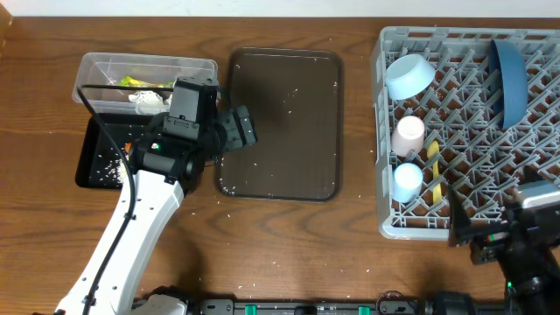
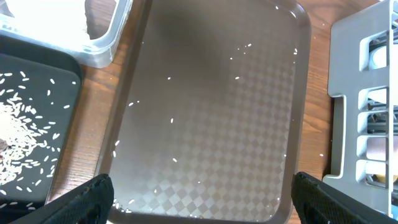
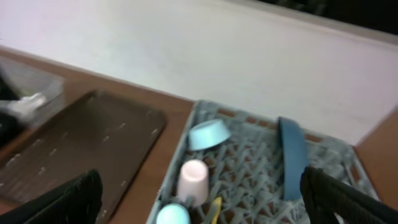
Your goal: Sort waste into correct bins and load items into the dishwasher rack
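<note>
Left gripper [image 2: 202, 202]: jaws wide apart, over the dark brown serving tray [image 2: 211, 93], a rounded rectangle with a checkered texture and scattered rice grains [image 2: 169, 78].

Right gripper [image 3: 202, 199]: jaws wide apart.

The grey pegged dishwasher rack [image 1: 382, 114] holds the round dark blue plate [image 1: 510, 79] on edge, the pale blue bowl [image 1: 409, 75], the pink cup [image 1: 409, 133], the light blue cup [image 1: 407, 179] and the yellow spoon [image 1: 433, 171].

The clear tub [image 1: 149, 59] contains a crumpled napkin [image 1: 150, 101] and, apparently, the yellow-green wrapper [image 1: 131, 82].

The shallow black tray [image 1: 92, 140] holds more rice.
</note>
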`<act>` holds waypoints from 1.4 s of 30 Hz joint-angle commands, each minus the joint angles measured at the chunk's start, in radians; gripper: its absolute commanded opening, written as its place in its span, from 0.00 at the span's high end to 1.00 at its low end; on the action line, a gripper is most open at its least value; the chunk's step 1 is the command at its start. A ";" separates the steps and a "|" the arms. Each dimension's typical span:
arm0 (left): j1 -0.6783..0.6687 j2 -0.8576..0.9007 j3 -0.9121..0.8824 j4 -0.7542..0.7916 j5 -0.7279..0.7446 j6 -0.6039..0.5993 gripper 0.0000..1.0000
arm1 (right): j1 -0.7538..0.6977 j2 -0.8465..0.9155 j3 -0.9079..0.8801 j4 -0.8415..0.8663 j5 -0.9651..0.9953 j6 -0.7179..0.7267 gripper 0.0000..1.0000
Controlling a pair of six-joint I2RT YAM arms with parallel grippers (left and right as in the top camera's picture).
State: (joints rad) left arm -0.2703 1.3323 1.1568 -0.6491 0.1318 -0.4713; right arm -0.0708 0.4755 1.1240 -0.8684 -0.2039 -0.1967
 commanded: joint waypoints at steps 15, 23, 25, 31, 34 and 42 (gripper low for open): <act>-0.002 -0.001 0.021 -0.001 -0.001 0.006 0.07 | -0.018 -0.419 -0.884 0.710 0.035 0.183 0.01; -0.002 -0.001 0.021 -0.001 -0.001 0.006 0.07 | -0.015 -0.451 -1.069 0.844 0.035 0.185 0.01; -0.002 -0.001 0.021 -0.001 -0.001 0.006 0.07 | -0.015 -0.451 -1.102 0.877 0.035 0.193 0.01; -0.002 -0.001 0.021 -0.001 -0.001 0.006 0.07 | -0.015 -0.452 -1.119 0.879 0.035 0.211 0.01; -0.002 -0.001 0.021 -0.001 -0.001 0.006 0.07 | -0.015 -0.452 -1.119 0.860 0.035 0.211 0.01; -0.002 -0.001 0.021 -0.001 -0.001 0.006 0.07 | -0.015 -0.449 -1.118 0.809 0.035 0.211 0.01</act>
State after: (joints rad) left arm -0.2703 1.3323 1.1572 -0.6495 0.1318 -0.4709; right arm -0.0727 0.0322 0.0071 -0.0551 -0.1635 -0.0036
